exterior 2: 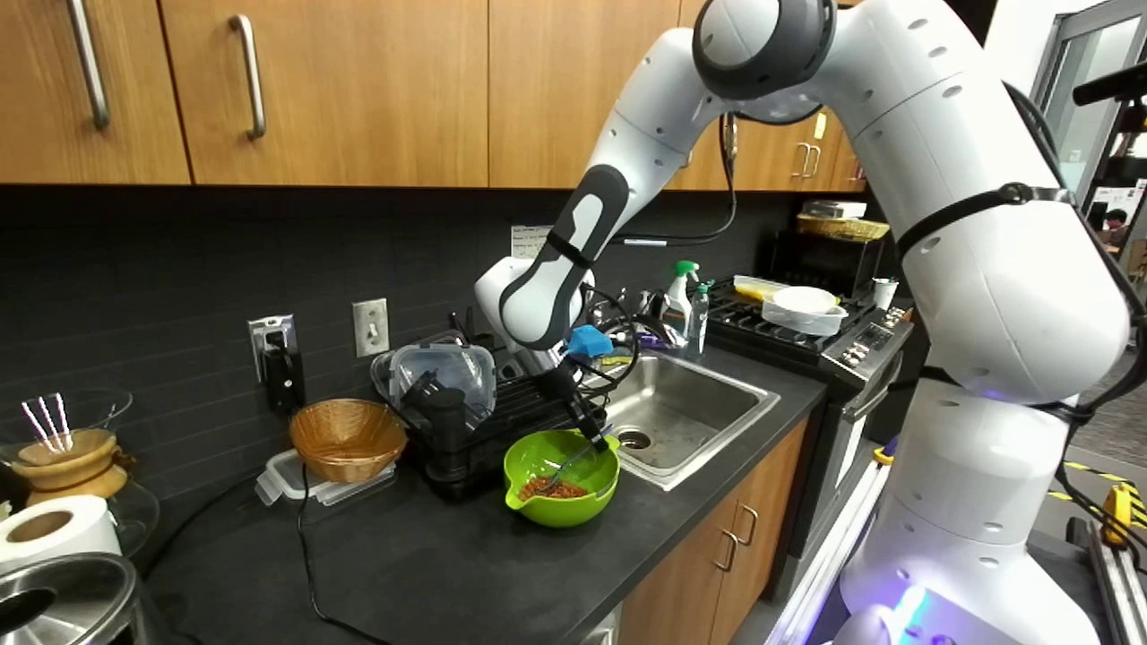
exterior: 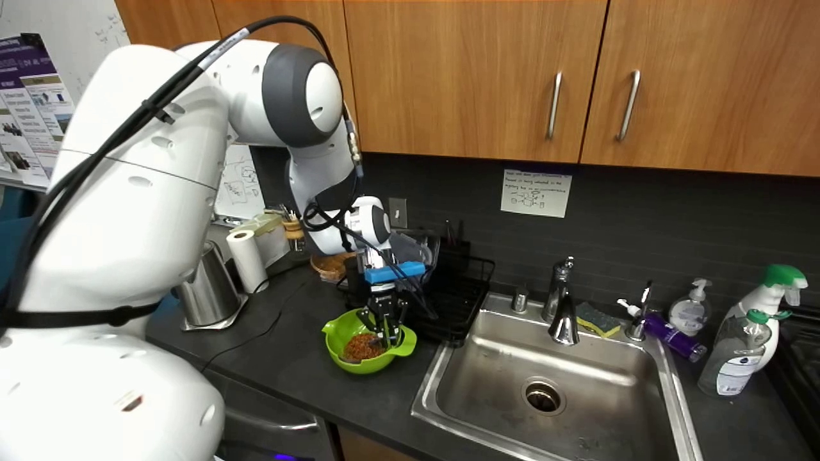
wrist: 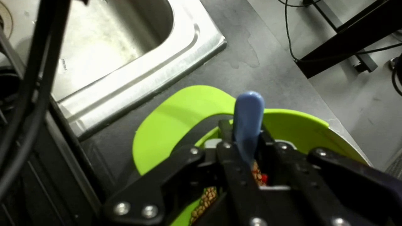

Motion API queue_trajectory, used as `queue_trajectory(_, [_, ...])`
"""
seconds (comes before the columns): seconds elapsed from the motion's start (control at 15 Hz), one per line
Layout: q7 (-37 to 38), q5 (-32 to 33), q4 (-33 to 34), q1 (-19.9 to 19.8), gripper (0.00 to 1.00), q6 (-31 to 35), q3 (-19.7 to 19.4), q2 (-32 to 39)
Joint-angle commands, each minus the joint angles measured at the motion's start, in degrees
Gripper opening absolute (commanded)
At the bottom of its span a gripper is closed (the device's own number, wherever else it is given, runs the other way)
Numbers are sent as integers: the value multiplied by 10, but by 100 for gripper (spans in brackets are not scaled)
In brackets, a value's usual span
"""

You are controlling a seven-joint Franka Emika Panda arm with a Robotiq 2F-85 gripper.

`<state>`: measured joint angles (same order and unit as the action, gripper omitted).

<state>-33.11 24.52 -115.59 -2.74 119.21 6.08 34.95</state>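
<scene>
Gripper closed, jaws tight on blue-handled utensil; lower end reaches reddish-brown bits in green bowl. Risk: utensil could twist if grip slips; sideways push could slide or tip bowl, spilling bits on countertop.

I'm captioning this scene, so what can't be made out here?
Utensil, lower end: behind the jaws, wrist view; lost among brown bits in an exterior view.
Note, writing: too small, in an exterior view.
Bottle label, print: too small, in an exterior view.
</scene>
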Motion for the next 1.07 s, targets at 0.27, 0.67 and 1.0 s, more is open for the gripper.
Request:
queue_trajectory(0.27, [26,7,-88,14,5,30,-11,-77])
queue_trajectory(0.67, [33,13,-126,15,5,75,-14,-105])
queue_trajectory(1.0, [43,23,-139,17,50,107,-20,-111])
